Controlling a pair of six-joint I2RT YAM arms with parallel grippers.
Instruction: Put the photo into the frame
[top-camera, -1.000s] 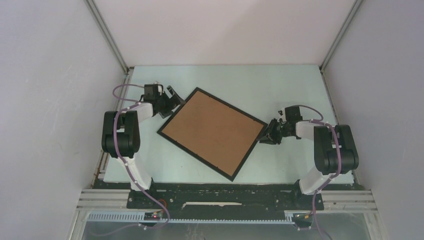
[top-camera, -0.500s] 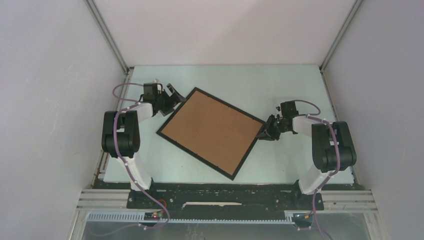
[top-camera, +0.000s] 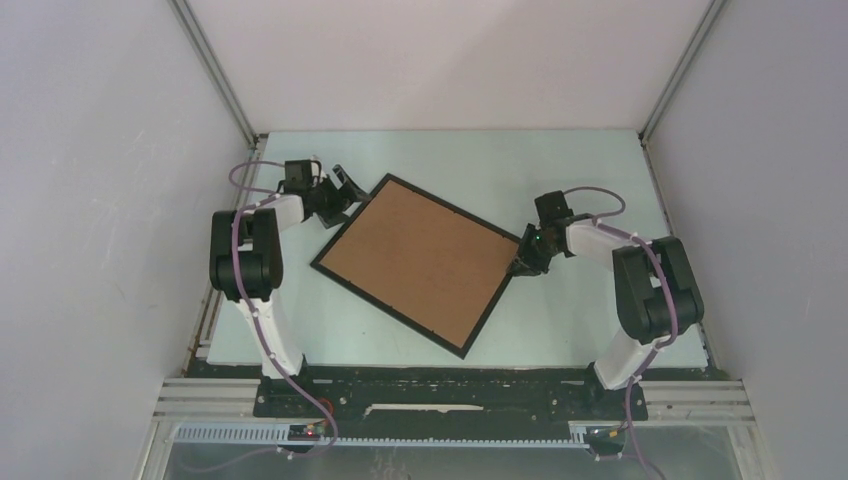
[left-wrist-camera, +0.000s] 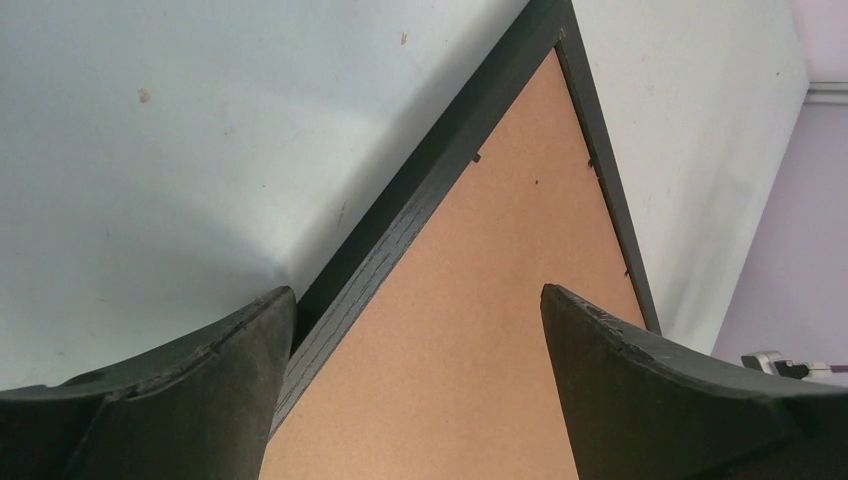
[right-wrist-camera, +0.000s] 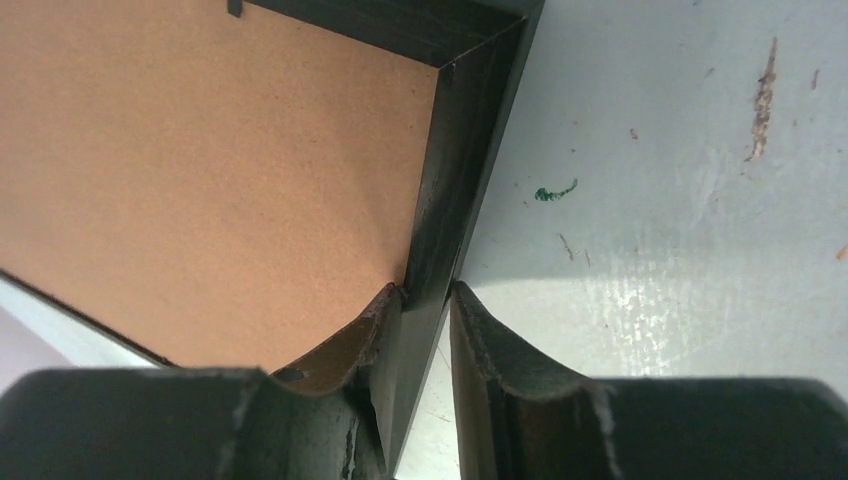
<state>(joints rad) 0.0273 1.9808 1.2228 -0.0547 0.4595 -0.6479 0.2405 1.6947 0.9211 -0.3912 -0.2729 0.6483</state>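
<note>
The frame (top-camera: 390, 311) lies tilted on the table, back side up, its black rim around a plain brown backing board (top-camera: 418, 260). The photo is hidden. My left gripper (top-camera: 345, 192) is open at the frame's far-left side. In the left wrist view, the left gripper (left-wrist-camera: 416, 292) straddles the rim (left-wrist-camera: 420, 190) and the board (left-wrist-camera: 500, 250), gripping nothing. My right gripper (top-camera: 520, 262) is at the frame's right corner. In the right wrist view, the right gripper (right-wrist-camera: 425, 290) is shut on the black rim (right-wrist-camera: 465, 130), one finger over the board (right-wrist-camera: 200, 150).
The pale green tabletop (top-camera: 560, 170) is walled in by white panels on three sides, with metal posts at the back corners. A small green mark (right-wrist-camera: 553, 190) and brown scuffs dot the table beside the frame's right corner. Both arm bases stand at the near edge.
The right arm has swung in and farther back while holding the rim, and the frame has shifted slightly left. The left gripper has edged back a little along the frame's far-left side.
</note>
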